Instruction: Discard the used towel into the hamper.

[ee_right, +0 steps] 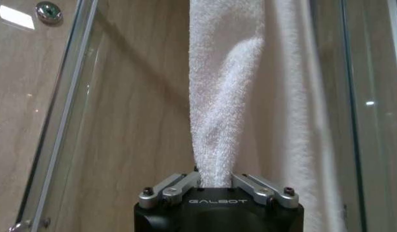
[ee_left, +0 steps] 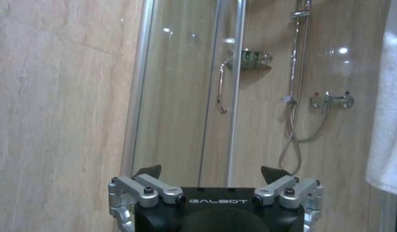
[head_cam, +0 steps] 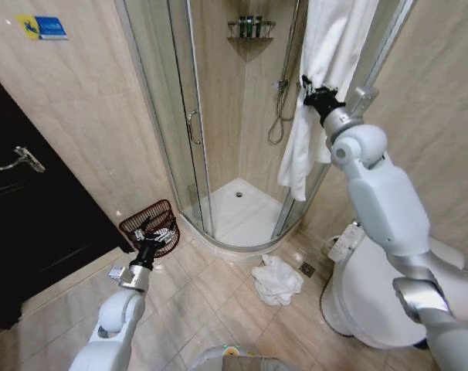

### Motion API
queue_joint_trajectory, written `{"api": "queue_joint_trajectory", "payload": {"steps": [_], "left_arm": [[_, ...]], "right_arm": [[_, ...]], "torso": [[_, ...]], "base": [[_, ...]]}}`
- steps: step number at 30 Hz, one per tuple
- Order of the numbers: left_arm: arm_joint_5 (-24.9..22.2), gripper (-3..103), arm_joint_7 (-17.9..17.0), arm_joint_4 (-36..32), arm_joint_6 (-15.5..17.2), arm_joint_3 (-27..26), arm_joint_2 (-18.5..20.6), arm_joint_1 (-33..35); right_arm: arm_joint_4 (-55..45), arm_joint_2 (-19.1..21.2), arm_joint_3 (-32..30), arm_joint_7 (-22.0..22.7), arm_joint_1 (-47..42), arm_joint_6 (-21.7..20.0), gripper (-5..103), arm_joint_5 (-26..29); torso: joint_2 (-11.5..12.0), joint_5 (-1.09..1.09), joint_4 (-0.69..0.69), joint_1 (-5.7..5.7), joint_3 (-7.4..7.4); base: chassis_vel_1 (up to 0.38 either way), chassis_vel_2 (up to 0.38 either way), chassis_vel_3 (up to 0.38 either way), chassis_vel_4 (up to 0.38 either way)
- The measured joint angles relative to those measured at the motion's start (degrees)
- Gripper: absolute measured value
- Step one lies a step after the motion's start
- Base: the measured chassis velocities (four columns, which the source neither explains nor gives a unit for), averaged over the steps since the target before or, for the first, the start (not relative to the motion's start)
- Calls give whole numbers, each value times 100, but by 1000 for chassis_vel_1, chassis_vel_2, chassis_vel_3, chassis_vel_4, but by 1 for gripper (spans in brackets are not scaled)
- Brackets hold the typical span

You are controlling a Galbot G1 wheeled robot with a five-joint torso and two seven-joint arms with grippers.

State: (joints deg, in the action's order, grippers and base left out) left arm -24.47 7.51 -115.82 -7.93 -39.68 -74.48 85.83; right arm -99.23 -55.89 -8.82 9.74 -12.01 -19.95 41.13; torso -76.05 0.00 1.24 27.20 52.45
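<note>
- The right gripper (head_cam: 307, 91) is raised at the glass shower enclosure's (head_cam: 180, 124) open front, its fingers pinched on a fold of the hanging white terry towel (head_cam: 327, 54); in the right wrist view the cloth (ee_right: 217, 121) runs straight out from between the closed fingers.
- The left gripper (head_cam: 145, 232) is held level with jaws spread and nothing between them, well above the hamper (head_cam: 153, 224).
- That one dark red-brown wire hamper stands on the beige tiled floor (head_cam: 195, 294) against the wall, beside the shower's curved edge.
- Towels: two, one hanging, one crumpled white towel (head_cam: 276, 280) on the floor between the shower base and the white toilet (head_cam: 365, 309).
- Open tile lies between the hamper and the crumpled towel.
</note>
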Motion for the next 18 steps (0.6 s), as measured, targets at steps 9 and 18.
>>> {"api": "queue_joint_trajectory", "payload": {"steps": [9,18], "left_arm": [[42,100,5,-20,1,7,-2,7],[155,100,14,-30,5,95,-69,-2]], "right_arm": [[-426,20,-409,-131,-942,59,4,-191],[-895,140,-871,-290,-1843,114,4,-333]], "torso": [[1,2,0,0,1],[0,1,1,0,0]], "base": [[0,0,0,0],[0,0,0,0]]}}
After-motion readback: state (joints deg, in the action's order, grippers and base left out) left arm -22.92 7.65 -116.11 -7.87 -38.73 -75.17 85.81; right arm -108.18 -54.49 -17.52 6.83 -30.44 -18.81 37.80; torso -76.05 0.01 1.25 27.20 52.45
